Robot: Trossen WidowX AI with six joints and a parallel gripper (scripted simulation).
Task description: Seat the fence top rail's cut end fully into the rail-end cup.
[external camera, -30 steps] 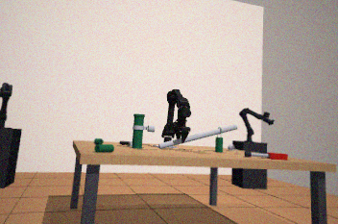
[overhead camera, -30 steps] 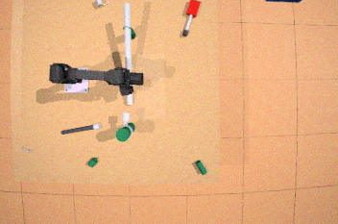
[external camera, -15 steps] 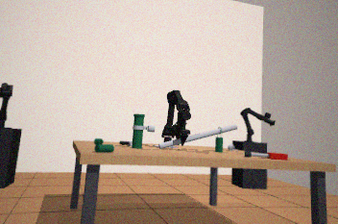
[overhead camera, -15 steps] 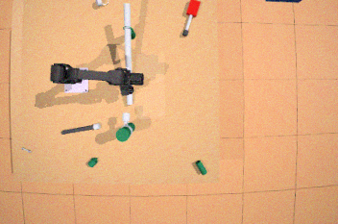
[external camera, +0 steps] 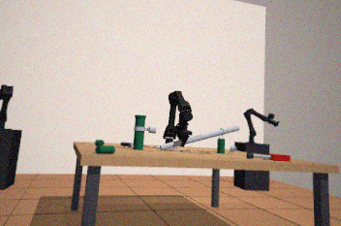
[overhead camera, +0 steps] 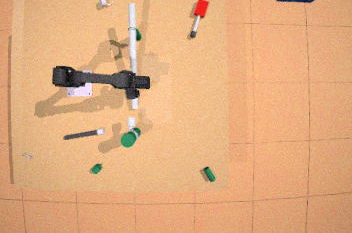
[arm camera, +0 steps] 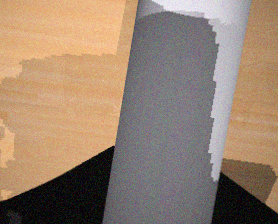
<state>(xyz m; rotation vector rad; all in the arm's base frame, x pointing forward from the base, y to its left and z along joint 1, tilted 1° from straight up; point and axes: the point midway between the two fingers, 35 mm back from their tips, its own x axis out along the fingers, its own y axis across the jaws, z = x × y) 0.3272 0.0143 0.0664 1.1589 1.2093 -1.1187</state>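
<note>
The white rail (overhead camera: 133, 48) (external camera: 208, 134) (arm camera: 167, 100) slopes up from its low cut end near the table to the loop cap on the small green post (overhead camera: 138, 35) (external camera: 221, 145). My gripper (overhead camera: 133, 93) (external camera: 182, 141) (arm camera: 156, 162) is shut on the rail near its low end, a finger against each side in the wrist view. The big green post (overhead camera: 128, 140) (external camera: 139, 140) stands upright. Its band (external camera: 139, 129) is high up, below the cap. The white rail-end cup (overhead camera: 131, 122) (external camera: 152, 130) points toward the rail. The cut end lies outside the cup, lower, with a gap.
A dark bar with a white end (overhead camera: 82, 135) lies beside the big post. Green cylinders (overhead camera: 97, 168) (overhead camera: 209, 174) lie farther out. A red-headed tool (overhead camera: 201, 8) (external camera: 280, 157), a white ring fitting (overhead camera: 104, 1) and a pale plate (overhead camera: 86, 90) are also on the table.
</note>
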